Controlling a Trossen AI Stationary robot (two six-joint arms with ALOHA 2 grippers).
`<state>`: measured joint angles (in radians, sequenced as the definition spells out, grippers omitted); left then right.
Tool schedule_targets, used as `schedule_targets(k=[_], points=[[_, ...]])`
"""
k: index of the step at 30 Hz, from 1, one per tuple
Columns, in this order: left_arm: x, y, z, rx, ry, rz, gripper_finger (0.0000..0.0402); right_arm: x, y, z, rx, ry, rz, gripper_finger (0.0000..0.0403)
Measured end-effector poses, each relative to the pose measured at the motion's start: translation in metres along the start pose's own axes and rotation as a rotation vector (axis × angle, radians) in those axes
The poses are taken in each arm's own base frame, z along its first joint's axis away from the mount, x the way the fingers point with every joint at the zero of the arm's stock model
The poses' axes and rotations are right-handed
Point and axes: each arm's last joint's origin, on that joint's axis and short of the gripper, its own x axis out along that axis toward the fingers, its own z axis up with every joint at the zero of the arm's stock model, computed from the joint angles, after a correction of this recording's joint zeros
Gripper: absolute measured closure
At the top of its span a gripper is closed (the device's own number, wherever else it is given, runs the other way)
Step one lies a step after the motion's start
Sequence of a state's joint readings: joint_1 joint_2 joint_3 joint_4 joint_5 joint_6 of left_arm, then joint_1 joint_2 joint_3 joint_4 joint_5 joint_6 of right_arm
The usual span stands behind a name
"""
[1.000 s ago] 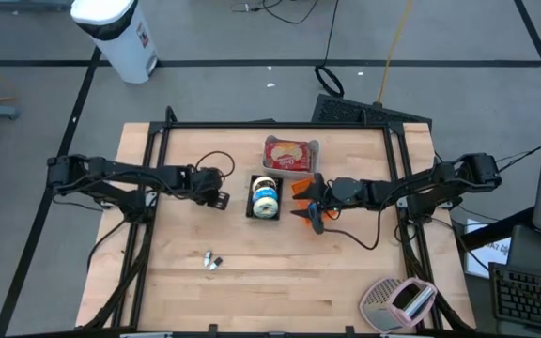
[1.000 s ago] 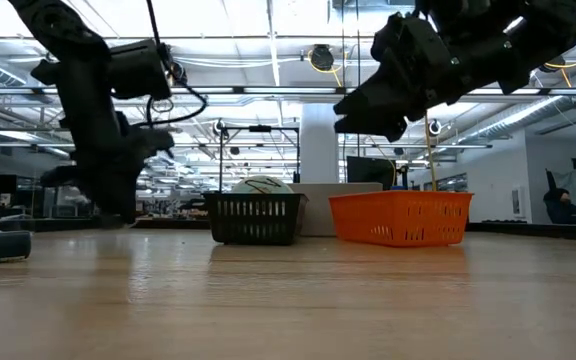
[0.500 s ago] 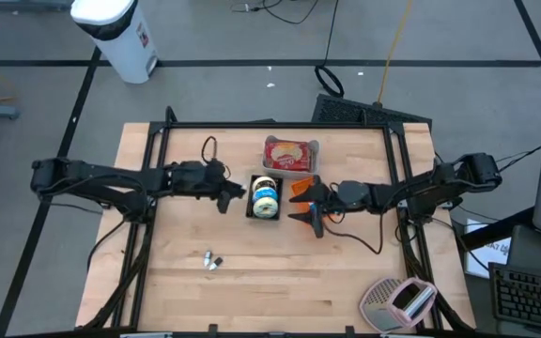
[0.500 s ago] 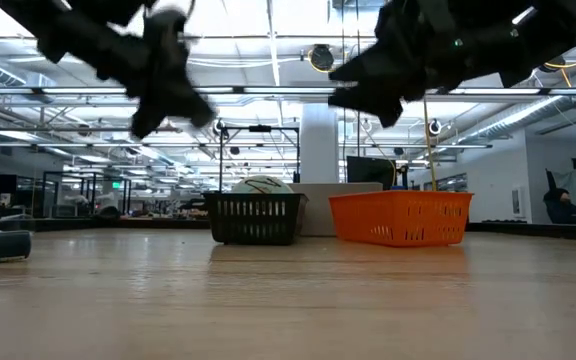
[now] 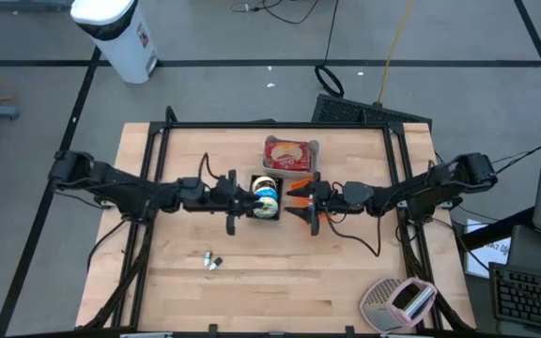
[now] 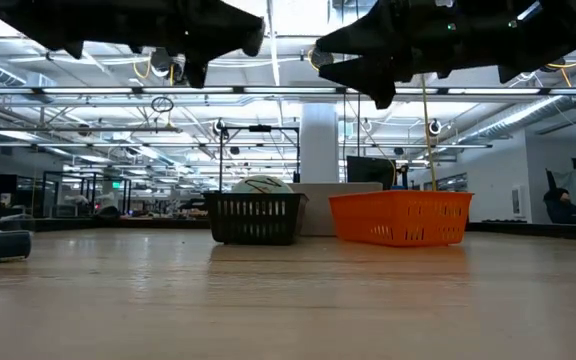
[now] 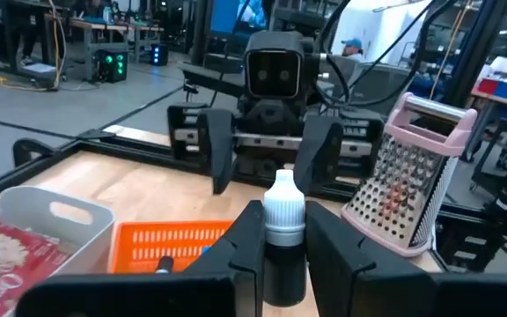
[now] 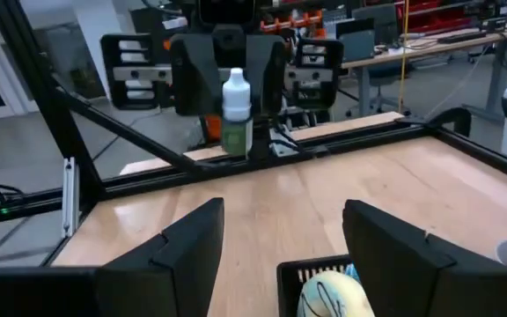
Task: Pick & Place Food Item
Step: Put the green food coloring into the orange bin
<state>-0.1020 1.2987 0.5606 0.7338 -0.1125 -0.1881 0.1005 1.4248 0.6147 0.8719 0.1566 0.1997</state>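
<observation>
My left gripper (image 7: 283, 231) is shut on a small bottle (image 7: 283, 204) with a white cap and a dark body. It hangs high over the table, just left of the black basket (image 5: 265, 197). Across that basket my right gripper (image 8: 280, 242) points level at the bottle (image 8: 236, 107), its fingers part open with nothing between them. In the high view the left gripper (image 5: 240, 200) and the right gripper (image 5: 306, 202) face each other over the basket, which holds a round white-and-blue item (image 5: 266, 199). The low view shows both grippers high above the table top. My left gripper pinches the bottle's white cap, above the dark body (image 7: 283, 264), between its two fingers. The fingers lie level and come from the table's left. The bottle stands upright, cap up, lifted clear of the table.
An orange basket (image 5: 296, 188) sits right of the black one, partly under my right gripper. A grey tray with a red packet (image 5: 291, 155) lies behind them. Small loose pieces (image 5: 212, 262) lie nearer the front left, a pink-topped grater (image 5: 397, 300) at the front right.
My left gripper has swung from pointing down to pointing level, rolled, risen, and gone toward the table's right, up to the black basket. My right gripper has tipped up to level and stayed in place, still open.
</observation>
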Motion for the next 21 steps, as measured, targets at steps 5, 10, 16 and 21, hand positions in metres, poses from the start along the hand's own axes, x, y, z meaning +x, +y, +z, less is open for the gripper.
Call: schedule_targets(k=[5,10,16,21], points=[[0.013,-0.001,-0.013,-0.005,-0.040,-0.018,0.0346,0.014,0.004,-0.010,0.003,-0.037,0.022,0.0179],[0.024,-0.001,-0.017,-0.006,-0.042,-0.021,0.0349,0.031,0.006,-0.018,0.003,-0.037,0.026,0.0179],[0.036,-0.003,-0.017,0.016,-0.031,-0.050,0.0347,0.049,0.009,-0.022,0.003,-0.031,0.053,0.0179],[0.036,-0.003,-0.020,0.024,-0.007,-0.048,0.0350,0.051,0.010,-0.020,0.002,-0.042,0.055,0.0179]])
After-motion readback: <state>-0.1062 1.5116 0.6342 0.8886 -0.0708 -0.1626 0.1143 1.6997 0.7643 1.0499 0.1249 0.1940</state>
